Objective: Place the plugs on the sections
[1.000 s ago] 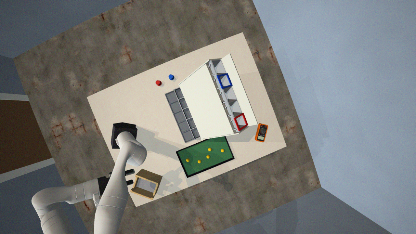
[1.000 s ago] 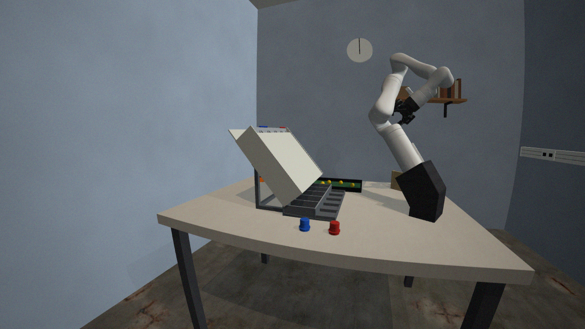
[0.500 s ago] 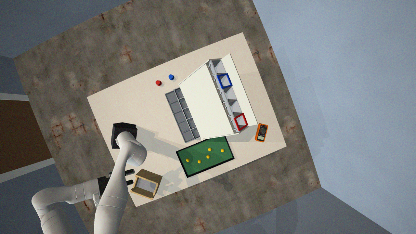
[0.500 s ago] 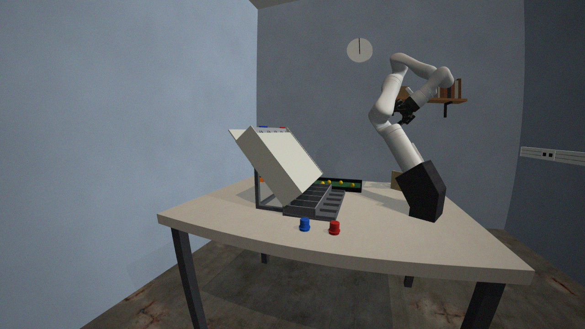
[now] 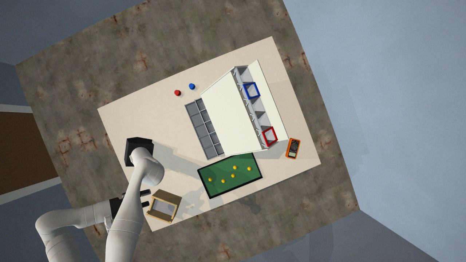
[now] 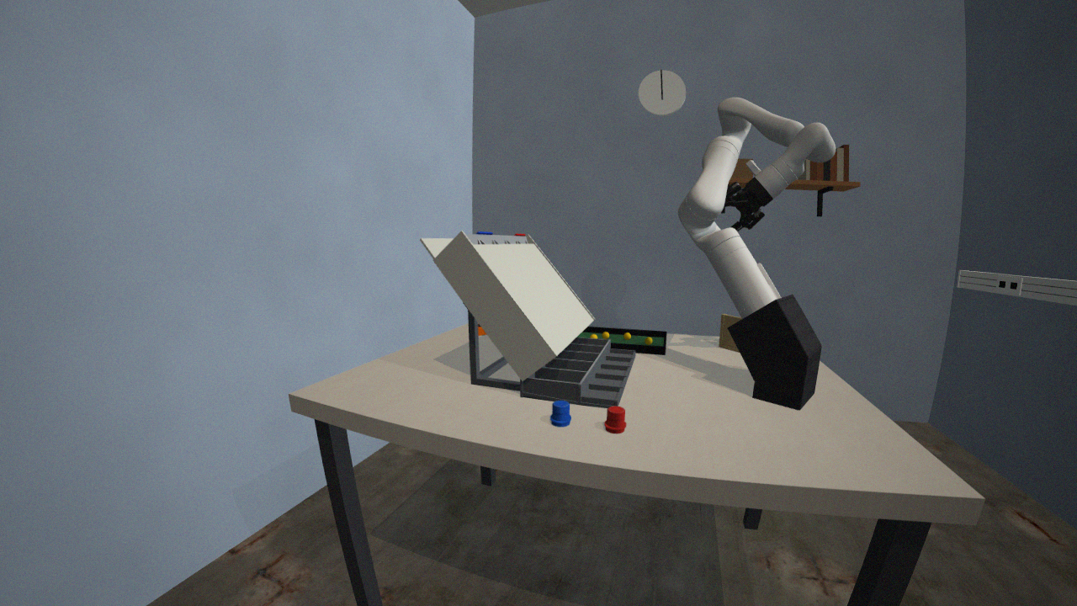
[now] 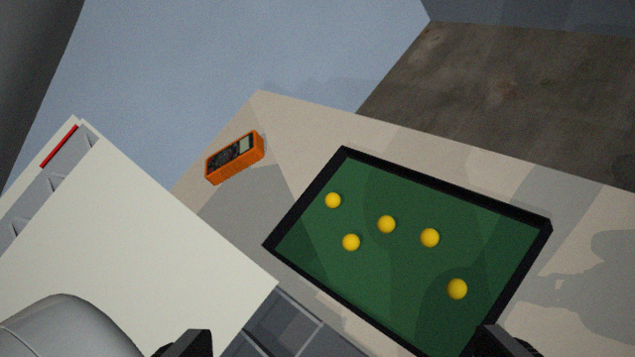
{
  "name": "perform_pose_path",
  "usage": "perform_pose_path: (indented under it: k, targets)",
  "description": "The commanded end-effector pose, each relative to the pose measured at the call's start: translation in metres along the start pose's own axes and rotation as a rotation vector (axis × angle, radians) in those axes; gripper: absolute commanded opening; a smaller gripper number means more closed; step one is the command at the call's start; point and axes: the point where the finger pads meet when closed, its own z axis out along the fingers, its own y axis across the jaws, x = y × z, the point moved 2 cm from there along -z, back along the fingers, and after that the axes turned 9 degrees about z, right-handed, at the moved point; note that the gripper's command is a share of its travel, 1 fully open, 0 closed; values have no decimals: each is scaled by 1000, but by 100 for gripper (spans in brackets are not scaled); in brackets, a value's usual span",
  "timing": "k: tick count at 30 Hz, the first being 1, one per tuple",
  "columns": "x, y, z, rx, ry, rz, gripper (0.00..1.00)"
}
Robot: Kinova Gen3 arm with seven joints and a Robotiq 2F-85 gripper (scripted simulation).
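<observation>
Grey-blue walls and a stained floor are framing the table (image 5: 136, 107) in the top view, where the arm is folding back over the near corner with its gripper (image 5: 145, 198) hanging wide open and gripping nothing, just beside a wooden box (image 5: 162, 205). Five marbles (image 5: 233, 175) are lying in the green tray (image 5: 259, 169), which is sitting ahead of the fingers, between them and the cover (image 5: 229, 120); the red funnel (image 5: 269, 136) is waiting at the cover's tray end, the blue funnel (image 5: 251, 90) further along, and the sections (image 5: 203, 128) are lining the cover's front. Both plugs are standing well apart from the hand, past the sections' far end: red plug (image 5: 177, 92), blue plug (image 5: 191, 86). From the exterior view, the gripper (image 6: 745, 218) is hovering high above the table, so reaching a marble probably means going forward and well down. Through the wrist view, the tray (image 7: 308, 208) is filling the middle with the marbles (image 7: 386, 223) ahead, and an orange meter (image 7: 234, 157) is lying beyond.
</observation>
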Motion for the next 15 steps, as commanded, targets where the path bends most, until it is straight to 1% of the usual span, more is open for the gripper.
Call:
perform_pose_path:
  k: [1, 2, 15]
  targets:
    - [-10, -64, 26, -1, 0, 0, 100]
    - [-26, -47, 45, -1, 0, 0, 100]
    - [-26, -47, 45, -1, 0, 0, 100]
